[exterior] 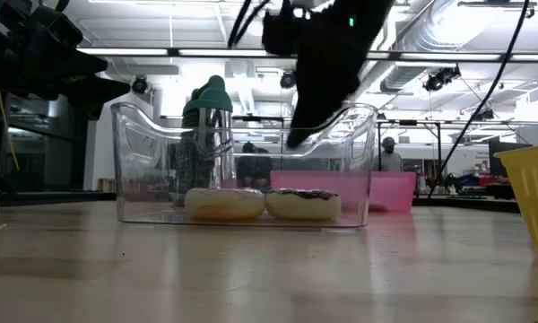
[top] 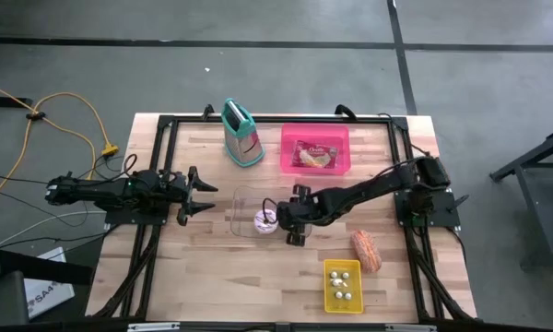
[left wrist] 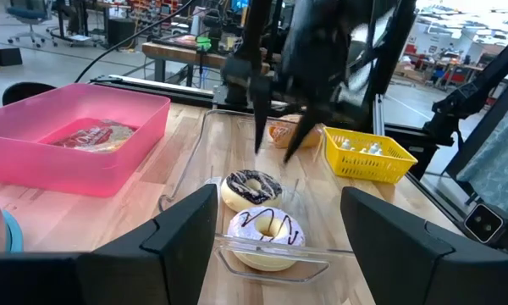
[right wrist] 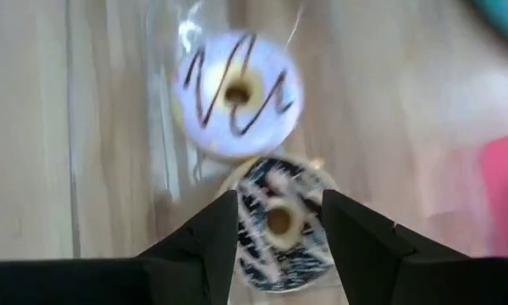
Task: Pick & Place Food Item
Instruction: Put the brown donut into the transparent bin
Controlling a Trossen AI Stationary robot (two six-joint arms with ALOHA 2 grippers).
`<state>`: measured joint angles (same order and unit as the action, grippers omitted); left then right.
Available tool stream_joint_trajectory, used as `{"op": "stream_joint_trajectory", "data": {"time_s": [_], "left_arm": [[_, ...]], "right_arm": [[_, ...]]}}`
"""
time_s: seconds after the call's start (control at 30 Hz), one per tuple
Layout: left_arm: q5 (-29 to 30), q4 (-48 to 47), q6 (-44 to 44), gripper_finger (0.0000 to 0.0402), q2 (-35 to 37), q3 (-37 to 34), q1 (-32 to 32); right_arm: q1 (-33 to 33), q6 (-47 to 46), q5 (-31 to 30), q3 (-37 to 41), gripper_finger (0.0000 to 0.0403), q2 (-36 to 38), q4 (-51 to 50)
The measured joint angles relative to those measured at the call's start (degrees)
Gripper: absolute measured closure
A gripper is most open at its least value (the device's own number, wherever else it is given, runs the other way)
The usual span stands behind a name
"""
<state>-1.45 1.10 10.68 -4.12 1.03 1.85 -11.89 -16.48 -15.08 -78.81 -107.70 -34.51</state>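
A clear plastic container (top: 242,198) stands mid-table, and two donuts lie flat on its floor. One has white icing with dark stripes (right wrist: 237,85) (left wrist: 267,229). The other is chocolate-iced (right wrist: 279,224) (left wrist: 251,186) (exterior: 303,204). My right gripper (right wrist: 279,203) (exterior: 296,139) hangs open above the chocolate donut, slanting down, with its fingertips clear of the donut at about the height of the container's rim. My left gripper (top: 203,194) waits open at the table's left side, pointing level toward the container.
At the far side stand a pink bin (top: 289,157) with a wrapped snack in it and a teal-topped grater (top: 242,134). Near the right front are a yellow basket (top: 342,284) of small pale items and an orange-red food item (top: 367,250).
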Motion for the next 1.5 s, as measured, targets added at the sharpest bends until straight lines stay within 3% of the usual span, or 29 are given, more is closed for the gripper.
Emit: {"op": "stream_joint_trajectory", "data": {"time_s": [0.27, 0.87, 1.5], "left_arm": [[-0.02, 0.12, 0.00, 0.0156, -0.02, 0.01, 0.00], [0.00, 1.33, 0.00, 0.0156, 0.00, 0.01, 0.04], [0.02, 2.00, 0.00, 0.0156, 0.00, 0.00, 0.05]], "right_arm": [[0.14, 4.69, -3.44, -0.04, 0.0241, 8.53, 1.76], [-2.88, 1.84, -6.34, -0.04, 0.0241, 10.31, -0.90], [-10.54, -29.80, -2.02, -0.02, 0.0241, 16.66, -27.51]]}}
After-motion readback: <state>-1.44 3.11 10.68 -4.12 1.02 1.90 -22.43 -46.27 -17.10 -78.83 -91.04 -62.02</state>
